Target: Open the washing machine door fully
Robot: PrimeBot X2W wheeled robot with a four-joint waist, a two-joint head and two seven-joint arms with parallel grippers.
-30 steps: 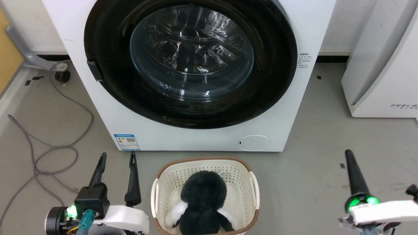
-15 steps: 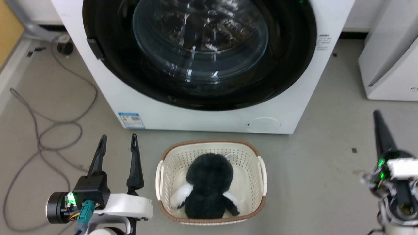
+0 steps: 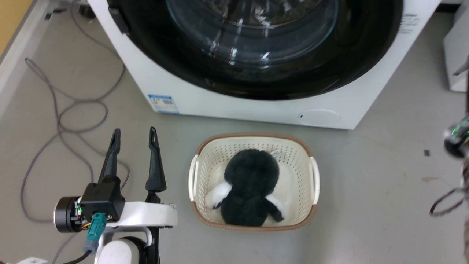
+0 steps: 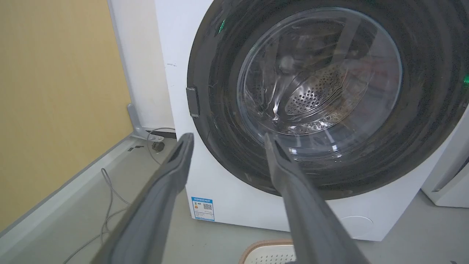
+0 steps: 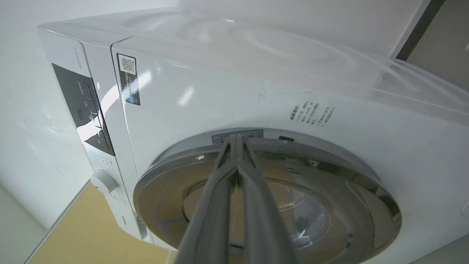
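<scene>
The washing machine door (image 4: pixel 322 91) is slightly ajar, its edge standing off the white front of the machine, so the step in hand looks like the reach for its rim. Your right gripper (image 5: pixel 237 141) has its two fingers pressed together with nothing between them, and it points at the door's edge in the right wrist view. You probably need to part them before you hook the rim, then pull along the arc the hinge allows, not straight out. I cannot tell from these views where the catch sits, though a small dark tab (image 4: pixel 193 101) shows on the door's rim in the left wrist view. Your left gripper (image 3: pixel 134 130) rests low on the floor side with its fingers spread and empty. Keep it clear of the basket (image 3: pixel 313 176) holding the plush toy (image 3: pixel 251 183), which stands just in front of the machine, where the door may swing. Compared with a second ago, the head camera has tipped down and closed in. The right arm has moved across at about the same height, the door has not budged, and the left fingers keep the same spread.
</scene>
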